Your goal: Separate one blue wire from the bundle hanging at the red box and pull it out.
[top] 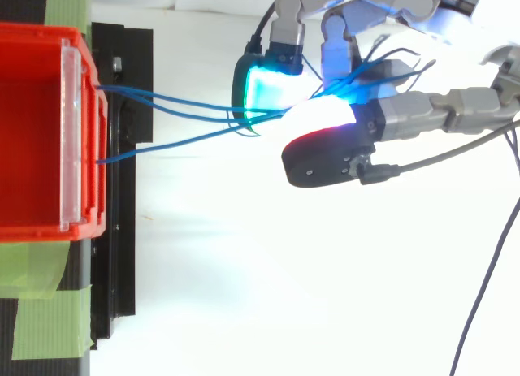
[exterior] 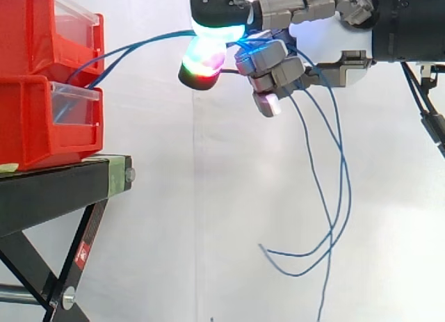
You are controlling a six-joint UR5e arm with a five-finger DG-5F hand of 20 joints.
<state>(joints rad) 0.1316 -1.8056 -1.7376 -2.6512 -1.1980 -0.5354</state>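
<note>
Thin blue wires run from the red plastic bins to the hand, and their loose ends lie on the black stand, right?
No. The side view shows the loose ends of the thin blue wires hanging free below the hand, clear of the black stand.

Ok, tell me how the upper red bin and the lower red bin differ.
The upper bin sits stacked on the lower bin, which stands on the black stand. The blue wires held by the hand lead into the lower bin and show through its clear front; none show behind the upper bin's front. Both are red with a clear front panel.
</note>
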